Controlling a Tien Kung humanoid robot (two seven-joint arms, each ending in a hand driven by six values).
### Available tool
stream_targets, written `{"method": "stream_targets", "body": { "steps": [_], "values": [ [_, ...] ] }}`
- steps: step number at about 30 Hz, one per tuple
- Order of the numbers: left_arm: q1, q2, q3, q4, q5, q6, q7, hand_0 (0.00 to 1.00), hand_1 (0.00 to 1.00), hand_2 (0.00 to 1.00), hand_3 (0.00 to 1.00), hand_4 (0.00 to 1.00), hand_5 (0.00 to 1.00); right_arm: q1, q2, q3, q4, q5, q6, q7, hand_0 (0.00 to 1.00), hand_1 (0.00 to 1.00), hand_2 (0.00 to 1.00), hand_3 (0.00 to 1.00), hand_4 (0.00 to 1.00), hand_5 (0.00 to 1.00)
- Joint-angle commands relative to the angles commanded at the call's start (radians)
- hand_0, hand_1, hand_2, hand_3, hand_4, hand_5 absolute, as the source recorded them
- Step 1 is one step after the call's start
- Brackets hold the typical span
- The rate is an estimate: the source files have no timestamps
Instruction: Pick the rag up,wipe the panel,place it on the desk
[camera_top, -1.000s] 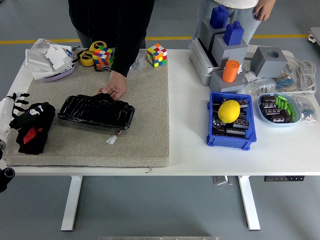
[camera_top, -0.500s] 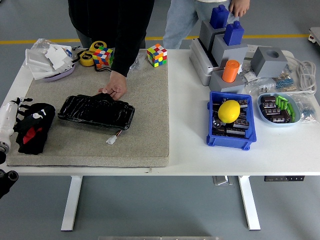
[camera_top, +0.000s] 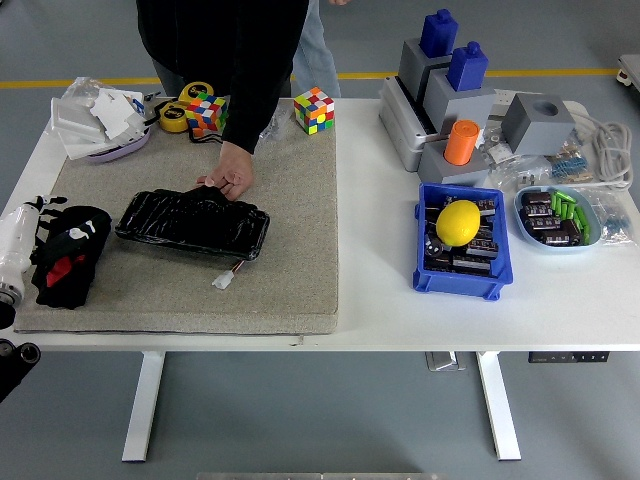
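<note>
Since a second ago my left hand (camera_top: 45, 208) has slid onto the rag (camera_top: 66, 256) at the mat's (camera_top: 300, 210) left edge; finger state unclear. Panel (camera_top: 192, 223) lies rightward.

My single head camera looks down and forward from high on my side, taking in the whole white table (camera_top: 380, 320).

The rag (camera_top: 68, 255) is black with red patches. The panel (camera_top: 192, 223) is glossy black on a beige mat (camera_top: 290, 200). A yellow lemon (camera_top: 459, 222) sits in the blue bin (camera_top: 462, 280).
</note>
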Motion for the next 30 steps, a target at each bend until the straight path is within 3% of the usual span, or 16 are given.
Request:
{"method": "stream_targets", "body": {
  "steps": [10,11,16,17,22,23,30],
  "values": [
    [-0.003,-0.006,0.010,0.009,0.021,0.001,0.017,0.402,0.612,0.711,0.794,0.998,0.815,0.001,0.000,0.004,0.004,-0.003,0.000,0.001,0.723,0.648,0.678,0.630,0.998,0.608],
    [-0.003,-0.006,0.010,0.009,0.023,0.001,0.018,0.403,0.612,0.712,0.795,0.998,0.684,0.002,0.000,0.005,0.004,-0.003,0.000,0.001,0.723,0.648,0.678,0.632,0.998,0.613],
    [-0.003,-0.007,0.010,0.008,0.035,0.003,0.024,0.403,0.612,0.712,0.795,0.998,0.684,0.002,-0.001,0.008,0.006,-0.004,-0.001,0.003,0.723,0.648,0.678,0.632,0.998,0.613],
    [-0.003,-0.007,0.011,0.009,0.036,0.003,0.024,0.402,0.610,0.707,0.791,0.998,0.565,0.002,-0.001,0.008,0.006,-0.004,-0.001,0.003,0.724,0.648,0.678,0.632,0.998,0.618],
    [-0.001,-0.010,0.014,0.016,0.048,0.010,0.031,0.402,0.610,0.707,0.791,0.998,0.565,0.002,0.000,0.009,0.005,-0.003,-0.002,0.004,0.724,0.648,0.678,0.632,0.998,0.618],
    [-0.001,-0.010,0.014,0.017,0.053,0.011,0.035,0.396,0.601,0.705,0.792,0.998,0.368,0.002,0.000,0.010,0.005,-0.003,-0.002,0.004,0.724,0.648,0.678,0.634,0.998,0.620],
    [0.001,-0.013,0.020,0.026,0.061,0.011,0.044,0.397,0.603,0.705,0.793,0.998,0.350,0.003,-0.001,0.013,0.005,-0.004,-0.003,0.004,0.724,0.649,0.677,0.634,0.998,0.623]
  ]
}}
